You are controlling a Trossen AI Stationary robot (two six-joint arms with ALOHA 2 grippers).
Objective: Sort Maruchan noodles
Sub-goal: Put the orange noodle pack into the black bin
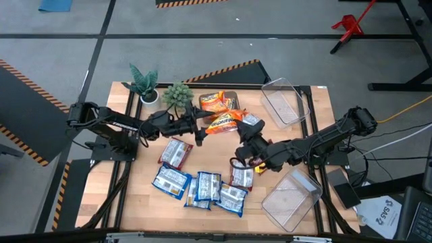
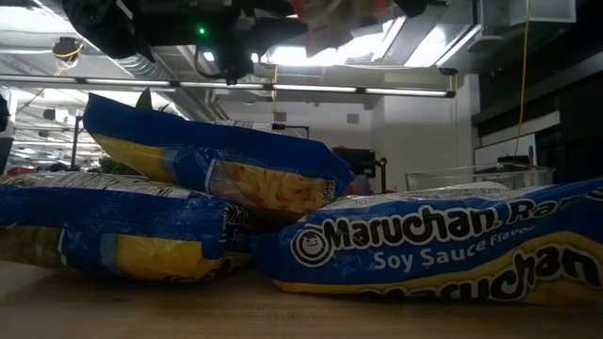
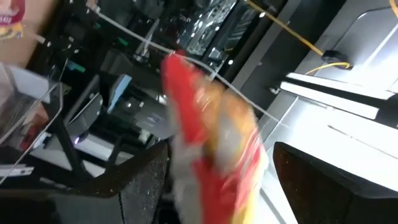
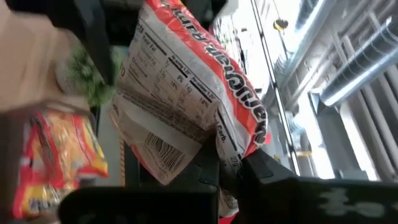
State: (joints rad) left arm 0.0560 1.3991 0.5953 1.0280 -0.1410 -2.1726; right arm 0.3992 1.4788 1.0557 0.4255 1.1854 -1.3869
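Observation:
My left gripper (image 1: 201, 128) is part open around an orange Maruchan packet (image 1: 223, 122), which shows red-orange and blurred in the left wrist view (image 3: 211, 143). My right gripper (image 1: 248, 137) is shut on that same packet (image 1: 250, 122). Its printed back and barcode face the right wrist camera (image 4: 186, 93). Two orange packets (image 1: 217, 101) lie flat near the table's far edge. Several blue packets (image 1: 201, 189) and two red-brown ones (image 1: 241, 177) lie flat toward the near edge. The blue packets fill the low view (image 2: 217, 169). My left gripper has the orange packet between its two open fingers (image 3: 140, 183) at its left end (image 3: 205, 180), coming level from the table's left. The packet is lifted clear and sticks out past the fingertips toward the right. My right gripper pinches the same packet by one edge (image 4: 227, 158) between its two fingers (image 4: 273, 180). It comes from the table's right, slanting toward the far side. The packet is lifted clear and stands out beyond the fingers.
A clear bin (image 1: 283, 102) stands at the far right of the table and another (image 1: 291, 198) at the near right. Two small potted plants (image 1: 144, 85) (image 1: 177, 95) stand at the far left, close behind the left gripper. The one held packet is between the two grippers at mid-table.

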